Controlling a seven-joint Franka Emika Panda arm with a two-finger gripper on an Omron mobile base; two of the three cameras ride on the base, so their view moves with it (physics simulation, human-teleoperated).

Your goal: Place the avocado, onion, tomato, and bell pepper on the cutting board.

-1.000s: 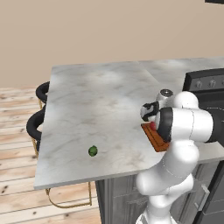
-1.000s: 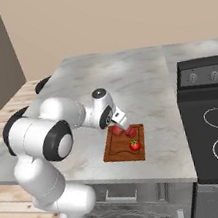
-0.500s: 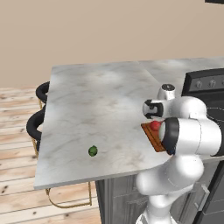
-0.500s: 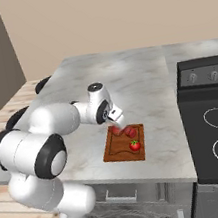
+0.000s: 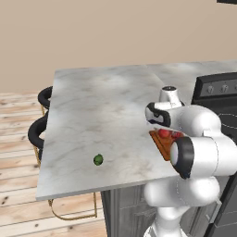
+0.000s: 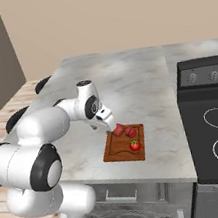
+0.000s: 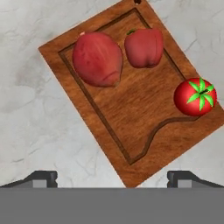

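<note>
I see the marble surface [image 5: 92,111] running wide under me, with the black stove [image 6: 211,118] set against its right end and dark stools [image 5: 39,125] tucked at its left edge. My arm [image 6: 44,132] bends low over the surface, and the gripper [image 6: 107,124] hangs just above the near left corner of the board [image 6: 123,150], its jaws spread wide apart with nothing between them; in the hand view both dark tips [image 7: 41,177] stand at the bottom, well apart, clear of the wood. The board [image 7: 131,109] lies flat near the front edge of the surface, close to the stove. On it sit three red things: the onion [image 7: 97,59] and the pepper [image 7: 143,47] side by side, nearly touching, at the far end, and the tomato [image 7: 194,97] by one long edge, apart from both. The avocado [image 5: 98,160] lies alone on the bare marble, well apart from the board, toward the front left corner.
</note>
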